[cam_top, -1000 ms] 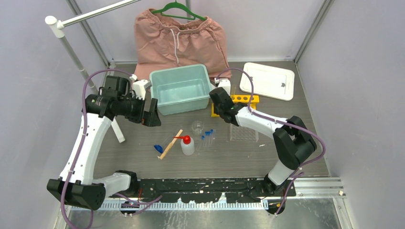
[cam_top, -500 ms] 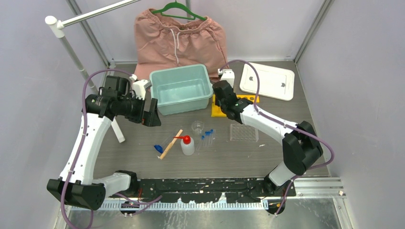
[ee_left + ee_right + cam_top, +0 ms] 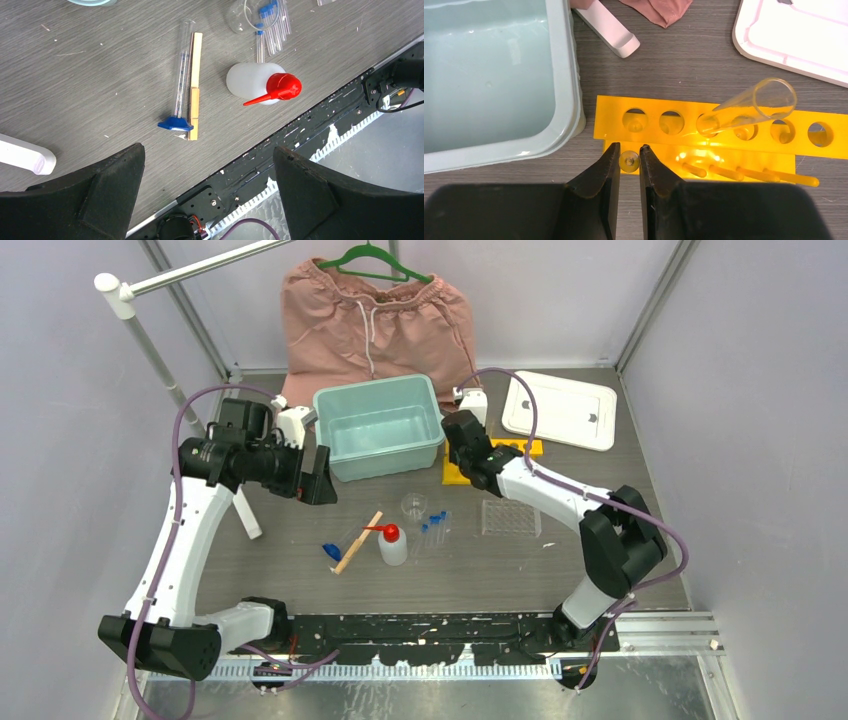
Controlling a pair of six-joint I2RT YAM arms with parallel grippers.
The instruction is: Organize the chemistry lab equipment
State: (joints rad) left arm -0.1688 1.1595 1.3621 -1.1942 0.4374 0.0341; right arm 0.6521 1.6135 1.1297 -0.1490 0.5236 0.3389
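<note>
Step in hand: by my reading, you are putting a clear tube into the yellow tube rack [image 3: 653,107] with the right arm.
Right gripper [image 3: 629,150]: jaws narrow, nipped on a clear tube, seen end-on, above the rack's near corner. Both fingers look to be touching it.
Rack position: on the table just right of the teal bin [image 3: 564,75], with the white lid [image 3: 794,40] beyond. One clear tube [image 3: 749,102] leans from the third hole.
Left gripper [image 3: 207,150]: jaws wide, holding nothing, hovering above the loose items.
Loose items: wooden stick [image 3: 195,75] with a blue-capped tube [image 3: 182,65] lying against it. The squeeze bottle [image 3: 250,80] is upright nearby, with the beaker [image 3: 245,15] and more tubes [image 3: 434,525] past it. The clear rack [image 3: 511,518] lies to their right.
Next move: line the held tube up with a free hole, then lower it in and let go. The leaning tube is likely to tip out if the rack tilts.
Progress: early. Most pieces lie unsorted.
</note>
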